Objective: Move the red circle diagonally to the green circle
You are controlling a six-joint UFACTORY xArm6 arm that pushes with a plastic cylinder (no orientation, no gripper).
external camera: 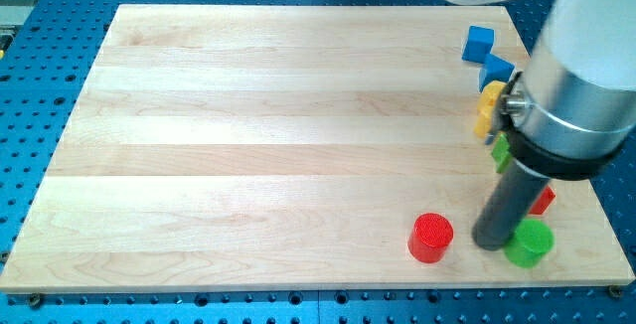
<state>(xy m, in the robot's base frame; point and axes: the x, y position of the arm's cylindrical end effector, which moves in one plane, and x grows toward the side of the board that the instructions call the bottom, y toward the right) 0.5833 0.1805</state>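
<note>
Tip (491, 243) down on board (248, 135) — grips nothing, between red circle (430, 238) and green circle (529, 243), touching green; both upright, round, no long axis.

You see the short red plastic circle (430, 238) standing flat, well left of the short green plastic circle (529, 242), level with it, both upright.

two red blocks: a red circle (430, 238) near the board's bottom edge and a red piece (543, 201) half hidden by the rod. two blue blocks (478, 43) (496, 70) by the top right corner. two green: a circle (529, 243), a sliver (502, 152). two yellow blocks (486, 109).
</note>
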